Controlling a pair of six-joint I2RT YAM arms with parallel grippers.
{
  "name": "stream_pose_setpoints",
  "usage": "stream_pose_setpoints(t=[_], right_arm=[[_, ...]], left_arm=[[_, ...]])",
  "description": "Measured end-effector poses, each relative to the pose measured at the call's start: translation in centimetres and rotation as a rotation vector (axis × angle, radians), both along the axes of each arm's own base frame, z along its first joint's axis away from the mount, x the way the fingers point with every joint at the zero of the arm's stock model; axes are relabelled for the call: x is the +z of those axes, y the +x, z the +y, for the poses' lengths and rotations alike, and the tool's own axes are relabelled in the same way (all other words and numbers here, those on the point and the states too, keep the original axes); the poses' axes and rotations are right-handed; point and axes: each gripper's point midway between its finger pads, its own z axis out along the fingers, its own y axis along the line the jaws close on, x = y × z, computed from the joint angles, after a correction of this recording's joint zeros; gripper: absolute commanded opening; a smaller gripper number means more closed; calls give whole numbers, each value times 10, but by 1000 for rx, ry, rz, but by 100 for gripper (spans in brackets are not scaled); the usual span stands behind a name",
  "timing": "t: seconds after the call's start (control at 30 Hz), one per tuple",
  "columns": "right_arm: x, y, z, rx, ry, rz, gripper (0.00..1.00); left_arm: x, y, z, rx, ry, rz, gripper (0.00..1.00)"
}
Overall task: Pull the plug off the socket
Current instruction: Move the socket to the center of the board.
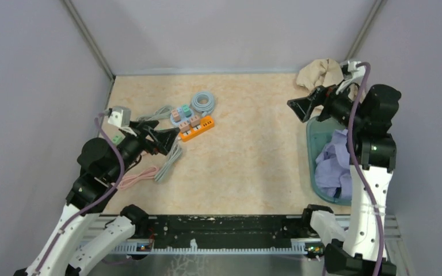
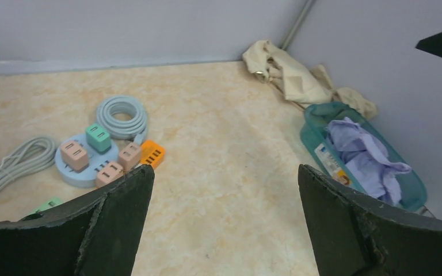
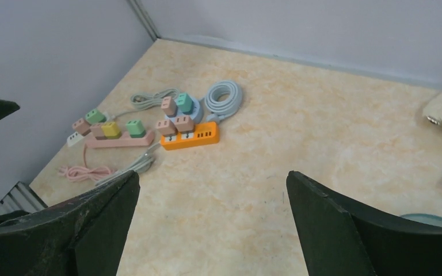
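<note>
Teal plug [image 2: 98, 138]: likely rigid, light; its flat sides are offering you grip. Left gripper [image 2: 225, 178] is gaping wide, empty.

The left arm [image 1: 63, 227] and the right arm [image 1: 368, 195] are showing white lower links and black, rounded joint housings. A lilac cable [image 1: 117, 155] is running along the left arm, and another along the right. A pale grey camera block [image 1: 119, 117] is sitting at the left wrist. A small green light [image 1: 374, 148] is glowing on the right arm. The fingers [image 2: 115, 221] are looking dark, wedge-shaped and scuffed.
</note>
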Motion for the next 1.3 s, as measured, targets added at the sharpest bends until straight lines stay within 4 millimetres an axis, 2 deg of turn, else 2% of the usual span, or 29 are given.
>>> stream_pose_setpoints(t=[0.2, 0.37, 0.53, 0.8, 0.93, 1.03, 1.17, 1.3], right_arm=[[-41, 48, -15, -93, -15, 161, 99], [-67, 68, -15, -77, -72, 208, 99], [-95, 65, -1, 26, -153, 202, 99], [-164, 50, 13, 174, -240, 251, 99], [-190, 45, 14, 213, -276, 261, 99], [-201, 44, 14, 232, -295, 252, 99], [-208, 43, 17, 260, -310, 227, 99], [-208, 48, 19, 278, -310, 198, 99]], left_arm=[[-27, 41, 15, 122, 20, 104, 100], [-55, 61, 29, 187, 5, 166, 100], [-94, 72, 38, 222, -4, 241, 100], [-174, 83, 46, 262, 13, 411, 100], [-203, 89, 48, 285, 29, 484, 99], [-223, 97, 52, 321, 44, 542, 99], [-261, 107, 58, 374, 104, 671, 98], [-281, 122, 60, 380, 202, 766, 94]])
